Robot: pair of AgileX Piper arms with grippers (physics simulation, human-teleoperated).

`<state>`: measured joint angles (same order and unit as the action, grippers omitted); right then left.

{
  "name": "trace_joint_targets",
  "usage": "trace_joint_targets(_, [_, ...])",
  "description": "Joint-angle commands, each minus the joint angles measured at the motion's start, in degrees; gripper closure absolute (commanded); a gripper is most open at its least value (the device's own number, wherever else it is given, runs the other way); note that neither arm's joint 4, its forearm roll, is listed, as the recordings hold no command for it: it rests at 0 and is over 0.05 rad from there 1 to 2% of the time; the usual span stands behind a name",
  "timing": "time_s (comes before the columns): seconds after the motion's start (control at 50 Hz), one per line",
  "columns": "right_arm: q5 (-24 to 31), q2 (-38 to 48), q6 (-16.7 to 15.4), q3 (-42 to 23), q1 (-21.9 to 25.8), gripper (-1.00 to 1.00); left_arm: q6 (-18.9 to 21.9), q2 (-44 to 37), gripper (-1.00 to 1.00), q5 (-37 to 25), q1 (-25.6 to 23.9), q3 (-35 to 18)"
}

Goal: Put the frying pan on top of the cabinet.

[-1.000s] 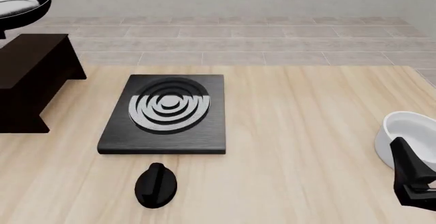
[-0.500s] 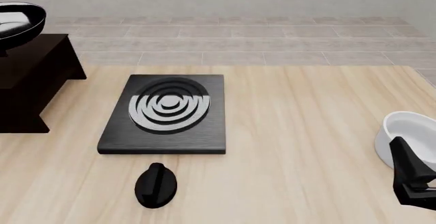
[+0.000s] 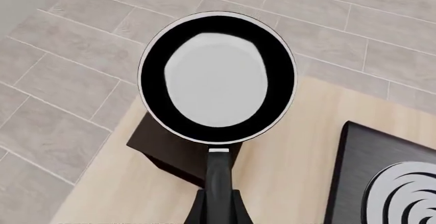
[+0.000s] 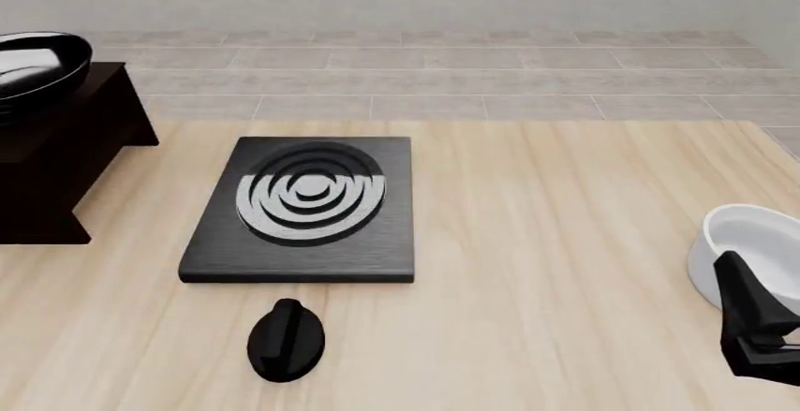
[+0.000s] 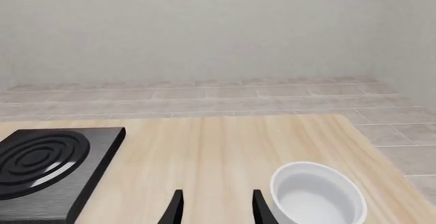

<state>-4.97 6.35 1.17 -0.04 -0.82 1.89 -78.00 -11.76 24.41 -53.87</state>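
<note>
— Over at the far left of the bench point(image 4: 563, 205), where is your frying pan point(image 3: 218, 78)?

— Above the cabinet point(image 4: 63, 149), straight out ahead of your left pincer point(image 3: 219, 203), whose fingers are pinching the short black handle. From the front the pan point(image 4: 37, 63) looks close over the flat top; whether it touches, you can't tell.

— Shapes and finishes?

— Round black pan, glossy whitish inside. Boxy dark-brown wood cabinet. Flat black stove plate point(image 4: 303, 210) with pale concentric rings, a black knob point(image 4: 287, 340) near it, a smooth white bowl point(image 5: 315, 193) on light woodgrain.

— Any change?

— You've brought the pan lower toward the cabinet than half a second ago. Your right pincer point(image 5: 215, 206) is spread, holding nothing, just beside the bowl.
</note>
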Motion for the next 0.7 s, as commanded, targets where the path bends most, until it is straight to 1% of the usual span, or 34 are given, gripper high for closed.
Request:
trace_joint_targets(0.02, [0.1, -0.1, -0.1, 0.0, 0.1, -1.00, 0.1, -0.8, 1.00, 2.3, 0.4, 0.0])
trace_joint_targets(0.24, [-0.1, 0.2, -0.1, 0.0, 0.1, -1.00, 0.0, -2.7, 1.00, 4.3, 0.8, 1.3])
trace_joint_targets(0.7, [-1.0, 1.1, -0.2, 0.0, 0.1, -1.00, 0.1, -4.8, 1.00, 6.4, 1.5, 2.2])
